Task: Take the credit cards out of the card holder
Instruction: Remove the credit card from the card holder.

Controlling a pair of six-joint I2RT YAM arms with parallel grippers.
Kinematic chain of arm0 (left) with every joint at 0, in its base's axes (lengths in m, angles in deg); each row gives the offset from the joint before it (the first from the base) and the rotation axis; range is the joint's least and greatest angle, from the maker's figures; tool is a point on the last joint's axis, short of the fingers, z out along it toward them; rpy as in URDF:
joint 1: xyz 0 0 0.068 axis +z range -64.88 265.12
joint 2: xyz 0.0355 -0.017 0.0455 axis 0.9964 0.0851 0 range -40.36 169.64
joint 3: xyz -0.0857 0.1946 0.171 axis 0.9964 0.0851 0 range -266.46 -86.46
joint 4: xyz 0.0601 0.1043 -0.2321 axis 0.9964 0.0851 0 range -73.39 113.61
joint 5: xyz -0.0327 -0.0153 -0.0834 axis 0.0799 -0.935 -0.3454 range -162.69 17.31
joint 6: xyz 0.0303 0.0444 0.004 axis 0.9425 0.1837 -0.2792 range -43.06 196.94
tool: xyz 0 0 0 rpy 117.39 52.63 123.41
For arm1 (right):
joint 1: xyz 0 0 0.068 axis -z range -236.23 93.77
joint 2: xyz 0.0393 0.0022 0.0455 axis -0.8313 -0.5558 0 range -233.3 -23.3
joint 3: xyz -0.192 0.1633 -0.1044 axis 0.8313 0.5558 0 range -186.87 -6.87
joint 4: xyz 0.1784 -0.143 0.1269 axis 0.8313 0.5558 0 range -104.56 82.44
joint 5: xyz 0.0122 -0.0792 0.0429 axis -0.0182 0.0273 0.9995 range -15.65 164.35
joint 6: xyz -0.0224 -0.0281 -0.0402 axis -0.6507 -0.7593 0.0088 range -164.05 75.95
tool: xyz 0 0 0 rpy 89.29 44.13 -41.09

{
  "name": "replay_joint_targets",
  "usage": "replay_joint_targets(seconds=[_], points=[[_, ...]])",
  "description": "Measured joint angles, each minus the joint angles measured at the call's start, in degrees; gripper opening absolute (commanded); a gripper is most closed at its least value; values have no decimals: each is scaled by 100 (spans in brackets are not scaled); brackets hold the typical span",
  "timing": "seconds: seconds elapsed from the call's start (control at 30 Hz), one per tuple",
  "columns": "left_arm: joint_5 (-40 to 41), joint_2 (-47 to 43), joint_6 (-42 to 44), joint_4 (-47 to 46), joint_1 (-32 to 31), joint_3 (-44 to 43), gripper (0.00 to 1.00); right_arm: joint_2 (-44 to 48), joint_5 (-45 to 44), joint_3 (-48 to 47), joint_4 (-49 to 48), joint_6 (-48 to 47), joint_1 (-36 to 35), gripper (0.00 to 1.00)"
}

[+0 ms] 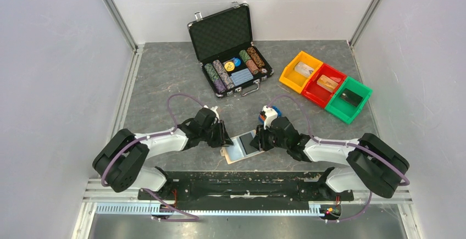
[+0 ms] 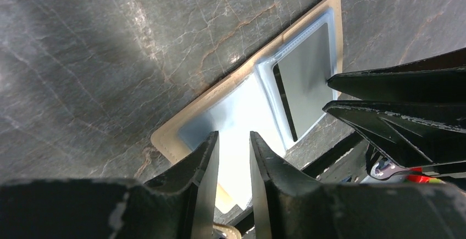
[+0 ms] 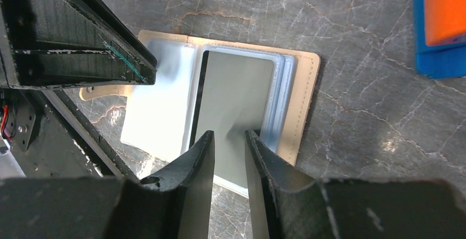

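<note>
Slippage is the main risk. The card holder (image 1: 235, 151) lies open flat near the counter's (image 1: 165, 74) 6 o'clock edge, with a grey credit card (image 3: 236, 96) in its 3 o'clock half. The left pincer (image 2: 233, 137) at 9 o'clock and the right pincer (image 3: 229, 134) at 3 o'clock are narrowly parted, grasping nothing. Unless the left one pins the holder, dragging the card would likely pull everything along.

The left arm (image 1: 159, 141) and right arm (image 1: 329, 150) have white links between bulky black joints; thin purple cables (image 1: 175, 97) loop along both; black wedge-shaped fingers (image 2: 193, 173), edges scuffed white.
</note>
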Motion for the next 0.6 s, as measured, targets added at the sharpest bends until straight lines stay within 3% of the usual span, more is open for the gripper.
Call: replay_joint_targets(seconds=[0.27, 0.6], points=[[227, -608, -4, 448, -81, -66, 44, 83, -144, 251, -299, 240, -164, 28], [153, -750, -223, -122, -295, -83, 46, 492, -413, 378, -2, 376, -195, 29]])
